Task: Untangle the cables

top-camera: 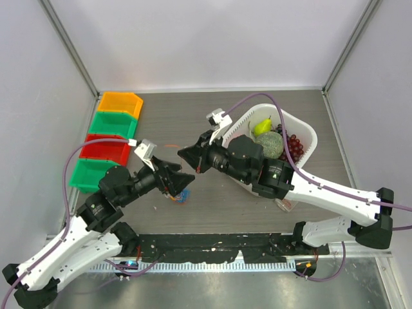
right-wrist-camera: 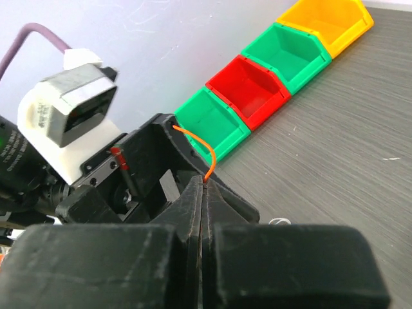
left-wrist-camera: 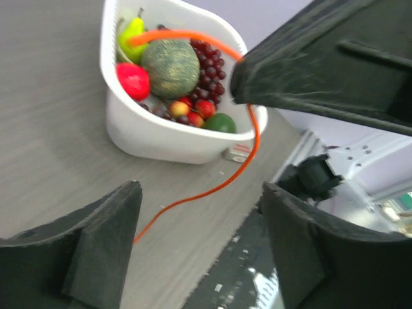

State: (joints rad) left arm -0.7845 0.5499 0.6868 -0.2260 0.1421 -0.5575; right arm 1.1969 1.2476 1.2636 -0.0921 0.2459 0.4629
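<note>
Your right pincer (right-wrist-camera: 203,187) is pressed fully together, pinching the orange wire (right-wrist-camera: 207,153) at its tips. Left pincer (left-wrist-camera: 201,206) stands wide open, gripping nothing; the wire runs through its gap. Remaining clump (top-camera: 180,197) lies on the table (top-camera: 215,214) beside the left tips.

Four bins (top-camera: 106,149), one basket (top-camera: 304,127), two grippers (left gripper (top-camera: 185,183), right gripper (top-camera: 181,154)).

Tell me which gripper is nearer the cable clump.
Left. The left gripper hangs open beside the cable clump; the right gripper, shut on an orange cable, sits farther away.
</note>
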